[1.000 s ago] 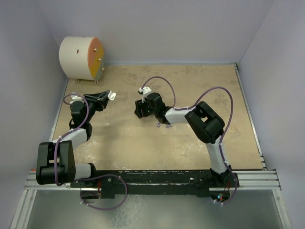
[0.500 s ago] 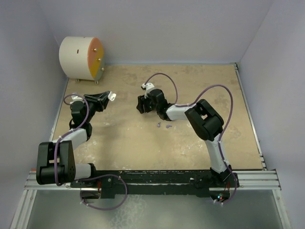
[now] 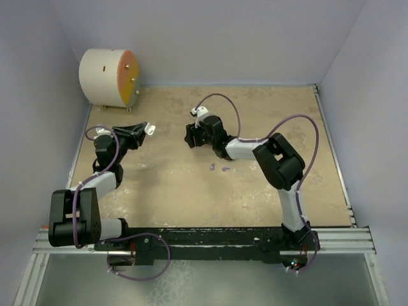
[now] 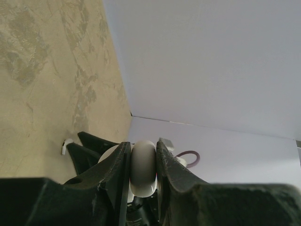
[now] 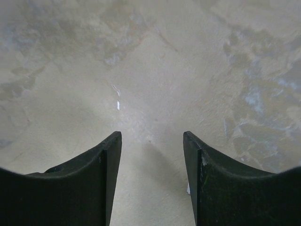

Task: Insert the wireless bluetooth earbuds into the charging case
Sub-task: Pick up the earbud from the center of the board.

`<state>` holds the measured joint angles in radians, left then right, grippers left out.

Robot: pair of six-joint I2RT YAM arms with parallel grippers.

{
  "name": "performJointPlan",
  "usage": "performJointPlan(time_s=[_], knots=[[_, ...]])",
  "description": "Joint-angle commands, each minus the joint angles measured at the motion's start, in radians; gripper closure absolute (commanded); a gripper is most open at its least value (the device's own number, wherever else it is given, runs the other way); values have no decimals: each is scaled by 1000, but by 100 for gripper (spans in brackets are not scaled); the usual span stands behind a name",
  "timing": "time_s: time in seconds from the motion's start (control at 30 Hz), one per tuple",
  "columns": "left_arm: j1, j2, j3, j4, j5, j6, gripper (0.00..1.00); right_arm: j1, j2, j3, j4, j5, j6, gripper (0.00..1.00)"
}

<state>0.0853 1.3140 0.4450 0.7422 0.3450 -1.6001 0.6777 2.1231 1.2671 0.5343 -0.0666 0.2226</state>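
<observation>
Two tiny lilac stemmed earbuds (image 3: 225,169) on beige table (image 3: 159,188), left gripper (image 4: 143,144) clamped on one round white case (image 4: 142,172), right gripper (image 5: 151,137) apart, empty.

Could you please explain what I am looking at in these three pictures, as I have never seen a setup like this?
Two small robot arms, the left arm and the right arm, are bolted at the near edge of a table. The wide picture comes from a fixed camera above and behind them. The other two come from a camera on each wrist, looking along its fingers. The left gripper is shut on a white rounded piece, apparently the charging case seen edge-on. The right gripper is open and empty over bare table. Two tiny lilac earbuds lie on the table near the right arm. A white drum with an orange face stands in the far left corner.
</observation>
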Motion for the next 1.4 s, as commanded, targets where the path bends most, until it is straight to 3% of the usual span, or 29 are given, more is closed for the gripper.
performJointPlan(time_s=[0.0, 0.37, 0.73, 1.37], knots=[[11, -15, 4, 33, 5, 34, 100, -1, -146, 12, 50, 42, -20, 42], [11, -18, 9, 29, 6, 41, 100, 0, -120, 119, -230, 203, -5, 43], [11, -29, 9, 15, 9, 50, 100, -1, -70, 153, -326, 236, 5, 44], [11, -25, -1, 23, 9, 46, 100, 0, 10, 175, -347, 202, 27, 49]])
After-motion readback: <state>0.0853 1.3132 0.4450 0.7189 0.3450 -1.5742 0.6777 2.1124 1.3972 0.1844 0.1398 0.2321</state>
